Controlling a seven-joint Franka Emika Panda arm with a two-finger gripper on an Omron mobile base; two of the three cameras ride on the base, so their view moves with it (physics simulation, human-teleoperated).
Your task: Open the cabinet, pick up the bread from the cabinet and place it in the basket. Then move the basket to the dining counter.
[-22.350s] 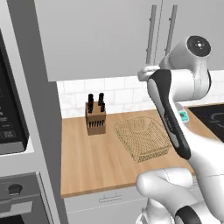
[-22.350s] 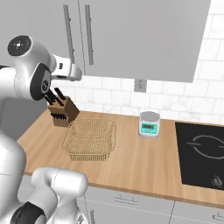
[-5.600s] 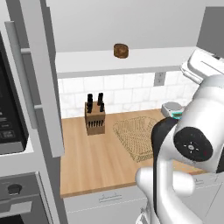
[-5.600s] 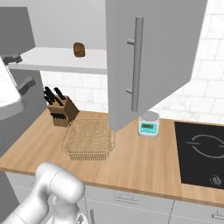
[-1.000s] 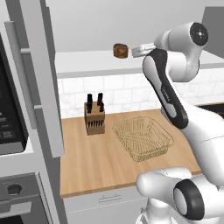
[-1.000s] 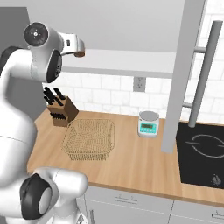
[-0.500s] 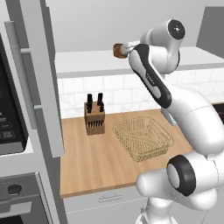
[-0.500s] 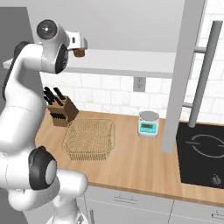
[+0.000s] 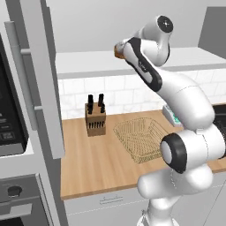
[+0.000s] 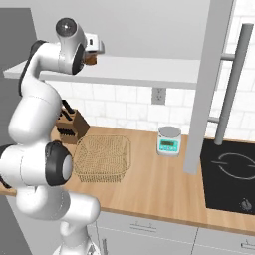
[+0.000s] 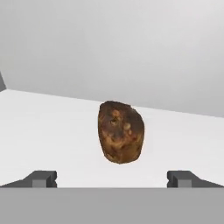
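Reaching up into the open cabinet (image 9: 39, 79), the jaws (image 11: 112, 178) are spread wide apart, with one dark tip (image 11: 40, 178) on each side. The bread (image 11: 120, 131) sits between the two tips, a little way ahead of them, and nothing is pinching it. It is a small brown bun, and it rests on the white shelf (image 11: 43, 127) inside the cabinet. In the left base view the bread (image 9: 118, 51) peeks out just beside the arm, up on the shelf (image 9: 84, 62). In the right base view the bread (image 10: 90, 59) shows as a brown bit right by the hand.

Down below, the basket (image 9: 142, 140) stands on the wooden worktop (image 9: 92, 163), well under the shelf. It is made of thin golden wire. A knife block (image 9: 95, 119) stands near the basket, by the tiled wall. On the other side of the basket is a small kitchen scale (image 10: 169, 141). A black hob (image 10: 229, 174) lies at the far end of the worktop. One cabinet door (image 10: 211, 84) hangs open with its long silver handle (image 10: 230, 84) showing.
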